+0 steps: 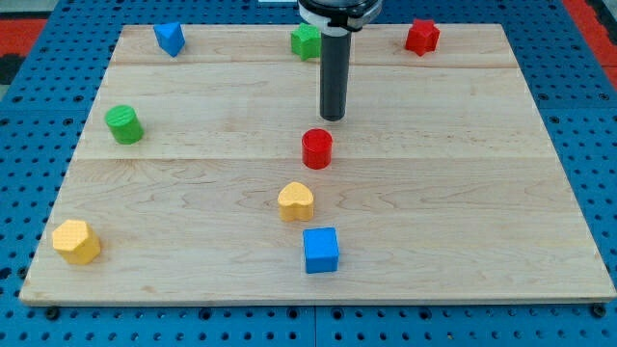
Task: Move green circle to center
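Note:
The green circle (124, 124) stands on the wooden board (463, 193) at the view's left. My tip (333, 118) is near the middle of the board, far to the right of the green circle. A red circle (316, 148) stands just below my tip, slightly to its left, with a small gap between them.
A yellow heart-like block (296, 201) and a blue cube (321, 250) lie below the red circle. A yellow block (76, 241) is at bottom left. A blue block (170, 39), a green block (307, 42) and a red block (421, 37) line the top edge.

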Robot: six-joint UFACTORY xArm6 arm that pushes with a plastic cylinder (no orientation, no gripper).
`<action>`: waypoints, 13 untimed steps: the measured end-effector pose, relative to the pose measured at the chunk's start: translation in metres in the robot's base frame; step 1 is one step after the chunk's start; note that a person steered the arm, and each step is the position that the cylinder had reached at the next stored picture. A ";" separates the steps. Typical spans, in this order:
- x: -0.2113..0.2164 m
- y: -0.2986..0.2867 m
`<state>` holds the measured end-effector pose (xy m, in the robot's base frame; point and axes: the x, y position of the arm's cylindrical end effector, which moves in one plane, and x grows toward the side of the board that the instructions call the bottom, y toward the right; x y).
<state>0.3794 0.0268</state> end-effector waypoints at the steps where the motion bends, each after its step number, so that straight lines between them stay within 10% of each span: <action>1: 0.022 -0.025; 3: 0.008 -0.073; 6: -0.037 -0.330; 11: 0.012 -0.080; 13: -0.002 -0.120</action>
<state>0.3770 -0.0930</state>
